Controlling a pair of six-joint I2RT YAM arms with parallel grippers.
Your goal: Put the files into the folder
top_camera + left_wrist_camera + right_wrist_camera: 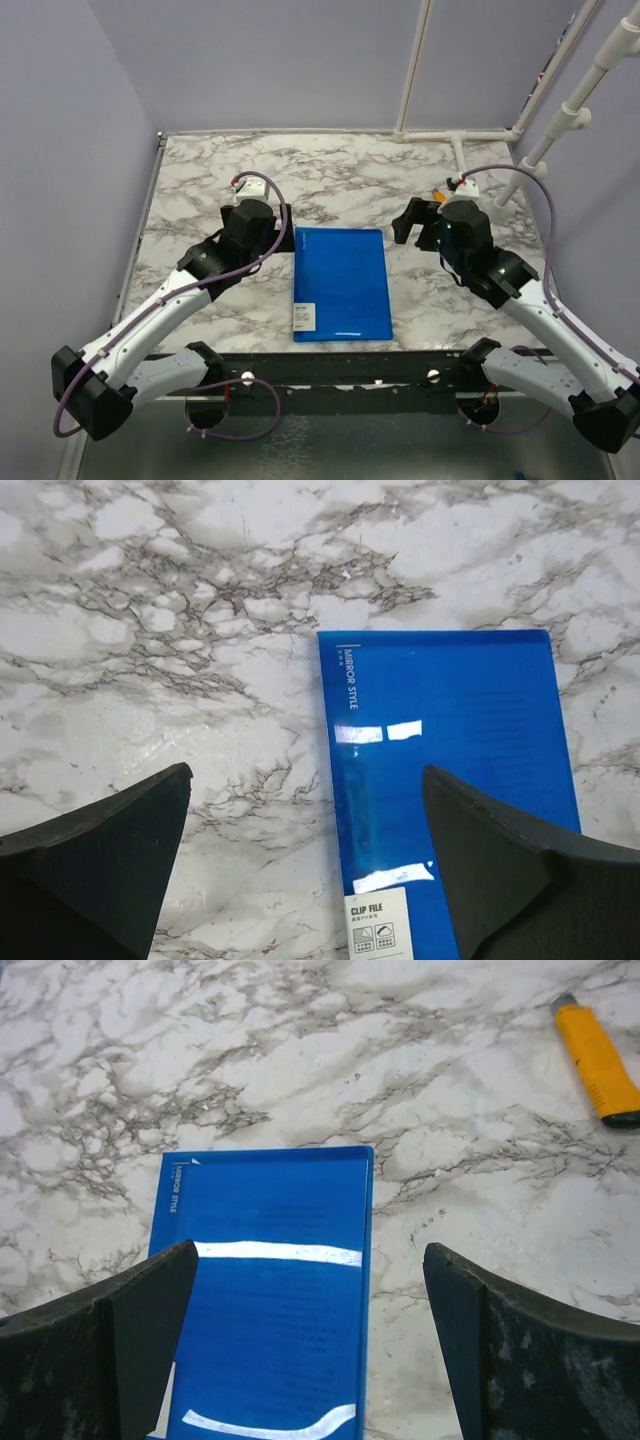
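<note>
Near edge: both arm bases sit at the front rail, left arm on the left, right arm on the right.

folder [342,285] [450,740] [270,1290]: closed, flat on the marble table [350,175], centred between the arms, long side running away from the bases. Near short edge lies just beside the front rail. White label [305,318] [378,925] is on the near-left corner and reads "CLIP FILE".

files [300,1310]: only faint rows of dark print show through the blue cover in the right wrist view. Can't make out the sheets themselves.

left gripper [272,228] [305,775]: fingers wide apart, nothing between them. It hangs over the folder's left edge, one finger above marble and the other above the cover. No contact visible.

right gripper [412,225] [309,1250]: fingers also spread wide, holding nothing. It hangs on the folder's right side, left finger over the cover and right finger over bare marble.

Farther out: a yellow cutter [598,1060] lies on the marble, well apart from the folder, beyond the right gripper.

Back edge: white pipe frame [455,132] along the far side of the table, with grey-lilac walls behind.
</note>
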